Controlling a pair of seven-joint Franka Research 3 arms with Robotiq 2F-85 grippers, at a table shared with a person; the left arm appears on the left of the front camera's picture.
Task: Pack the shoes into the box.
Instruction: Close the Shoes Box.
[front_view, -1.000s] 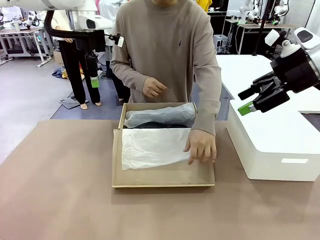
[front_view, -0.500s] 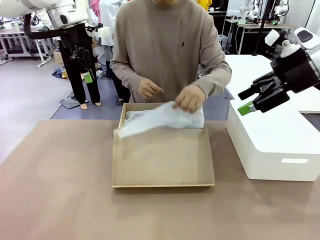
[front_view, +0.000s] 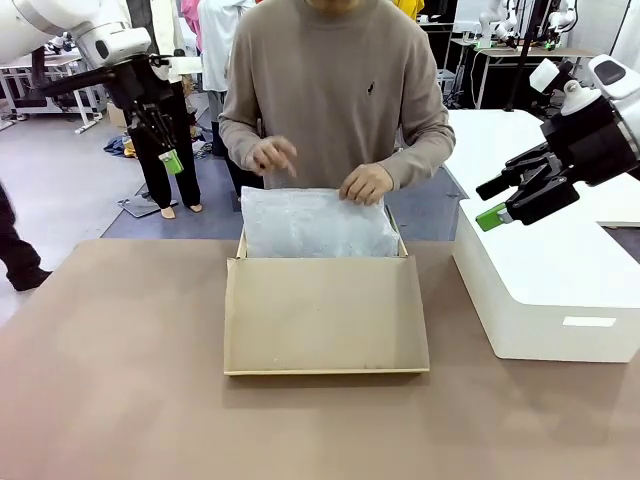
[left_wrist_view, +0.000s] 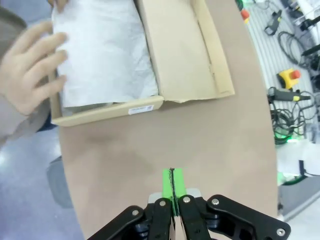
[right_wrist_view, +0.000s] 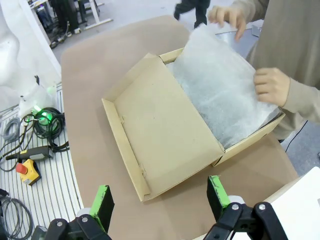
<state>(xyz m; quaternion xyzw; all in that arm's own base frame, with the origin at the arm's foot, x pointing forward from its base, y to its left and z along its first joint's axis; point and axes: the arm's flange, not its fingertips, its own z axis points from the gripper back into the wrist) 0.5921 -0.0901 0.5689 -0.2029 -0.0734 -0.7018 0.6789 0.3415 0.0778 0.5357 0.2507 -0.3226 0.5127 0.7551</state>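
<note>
Mid-table: box | left pincer, well apart, pressed together | right pincer, apart, spread

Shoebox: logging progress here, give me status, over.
Left gripper shut, empty, raised clear. Right gripper open above the white box. Shoebox open, tissue spread over its compartment. Person's hands at the tissue, in the way.

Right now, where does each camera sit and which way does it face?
Front view: fixed between the arms, facing the person across the table; left hand and right hand show.
Left wrist view: on the left arm, looking down on the box; its shut hand at bottom.
Right wrist view: on the right arm, looking down on the box; its open hand at bottom.
Shared: all show the box, its white paper, the person's hands.
</note>
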